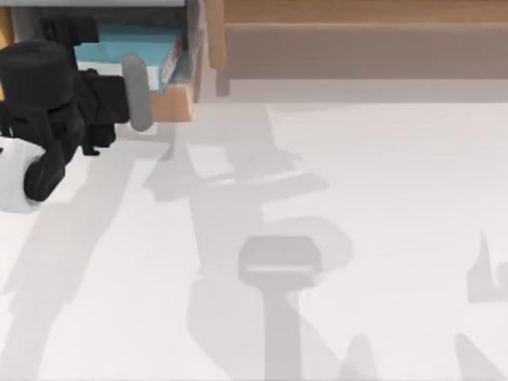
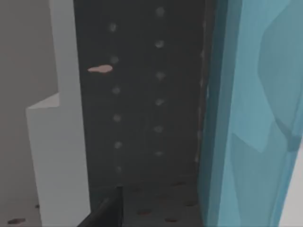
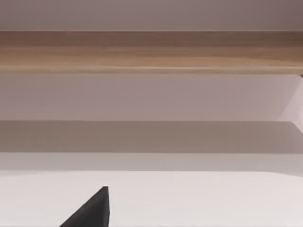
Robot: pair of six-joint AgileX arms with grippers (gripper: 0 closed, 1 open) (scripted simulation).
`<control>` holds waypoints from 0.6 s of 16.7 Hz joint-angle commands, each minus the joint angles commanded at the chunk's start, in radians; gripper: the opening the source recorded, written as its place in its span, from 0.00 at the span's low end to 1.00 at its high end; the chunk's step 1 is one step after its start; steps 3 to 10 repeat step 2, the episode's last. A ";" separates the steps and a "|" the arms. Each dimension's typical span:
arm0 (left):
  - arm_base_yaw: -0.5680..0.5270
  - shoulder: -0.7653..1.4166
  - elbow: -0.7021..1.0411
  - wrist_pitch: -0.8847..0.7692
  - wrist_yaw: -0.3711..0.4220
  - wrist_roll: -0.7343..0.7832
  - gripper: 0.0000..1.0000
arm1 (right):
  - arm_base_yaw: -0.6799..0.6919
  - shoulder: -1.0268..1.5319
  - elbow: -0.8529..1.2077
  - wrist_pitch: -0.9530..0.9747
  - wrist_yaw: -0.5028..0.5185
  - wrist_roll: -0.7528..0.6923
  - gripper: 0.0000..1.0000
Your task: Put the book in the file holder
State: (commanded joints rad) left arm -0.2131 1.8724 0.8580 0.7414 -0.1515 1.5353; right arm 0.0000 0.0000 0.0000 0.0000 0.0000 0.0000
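Observation:
The light-blue book (image 1: 131,41) stands inside the file holder (image 1: 176,101), a grey box with a tan wooden front at the table's far left. My left gripper (image 1: 136,83) hovers at the holder's front edge, just over the book. Seen from the left wrist, the book's blue cover (image 2: 255,118) runs beside the holder's dark inner wall (image 2: 142,94). One dark finger (image 2: 109,213) stands well apart from the cover, so the fingers look open. A dark fingertip (image 3: 94,208) of my right gripper shows in the right wrist view, facing the shelf.
A long brown wooden shelf (image 1: 357,40) runs along the back of the table, right of the file holder; it also shows as the shelf (image 3: 151,52) in the right wrist view. Arm shadows fall across the white table (image 1: 381,198).

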 joint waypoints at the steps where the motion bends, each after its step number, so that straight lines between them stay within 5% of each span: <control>1: 0.000 0.000 0.000 0.000 0.000 0.000 1.00 | 0.000 0.000 0.000 0.000 0.000 0.000 1.00; 10: 0.000 0.000 0.000 0.000 0.000 0.000 1.00 | 0.000 0.000 0.000 0.000 0.000 0.000 1.00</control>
